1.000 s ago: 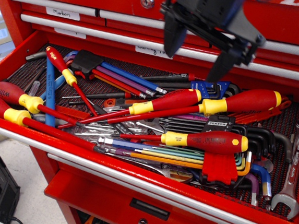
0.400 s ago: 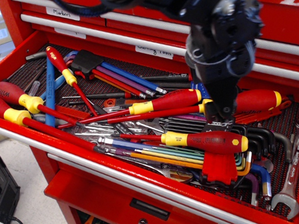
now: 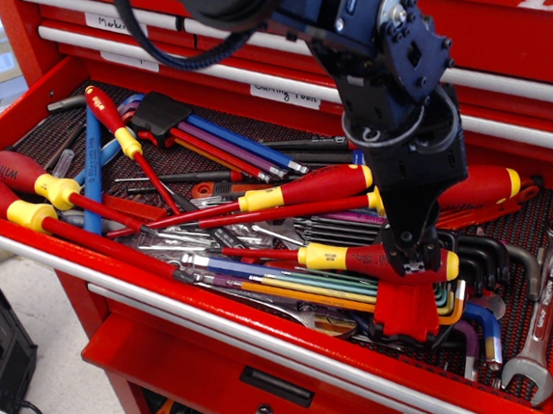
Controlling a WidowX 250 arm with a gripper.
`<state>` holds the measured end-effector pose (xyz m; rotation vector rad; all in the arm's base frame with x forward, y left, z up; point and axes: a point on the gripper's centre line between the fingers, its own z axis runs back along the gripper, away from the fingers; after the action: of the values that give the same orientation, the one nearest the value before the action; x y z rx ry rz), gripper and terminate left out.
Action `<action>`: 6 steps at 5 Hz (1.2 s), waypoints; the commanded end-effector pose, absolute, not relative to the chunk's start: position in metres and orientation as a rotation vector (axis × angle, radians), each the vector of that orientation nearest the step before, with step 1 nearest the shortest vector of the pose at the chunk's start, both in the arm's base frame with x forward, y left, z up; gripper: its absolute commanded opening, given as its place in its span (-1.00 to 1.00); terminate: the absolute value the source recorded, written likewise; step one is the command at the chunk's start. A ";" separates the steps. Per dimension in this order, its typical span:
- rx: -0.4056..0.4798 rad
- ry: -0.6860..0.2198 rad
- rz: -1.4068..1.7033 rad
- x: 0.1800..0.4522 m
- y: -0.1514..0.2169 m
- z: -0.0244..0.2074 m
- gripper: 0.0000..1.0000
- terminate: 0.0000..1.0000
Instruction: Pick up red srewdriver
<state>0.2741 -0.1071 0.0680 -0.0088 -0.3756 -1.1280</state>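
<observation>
Red tool-chest drawer (image 3: 28,243) with dark mesh liner, packed with tools | labels: "Markers" tag (image 3: 115,25), "Wiha" on left screwdriver (image 3: 22,174) | red srewdriver (image 3: 359,261) lies front-centre over hex keys | tool (image 3: 412,253) down on its handle, grip state cannot be told

— How is the arm (image 3: 379,53) posed?
— It reaches down from the upper frame, blue-and-black wrist bent steeply, dark hand (image 3: 411,253) pointing straight down.
— And the fingers?
— Close together; their exact state cannot be read.
</observation>
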 end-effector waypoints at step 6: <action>0.029 -0.446 -1.061 0.280 -0.101 0.017 -1.00 -1.00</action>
<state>0.2817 -0.1040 0.0202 0.0225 -0.4475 -1.0623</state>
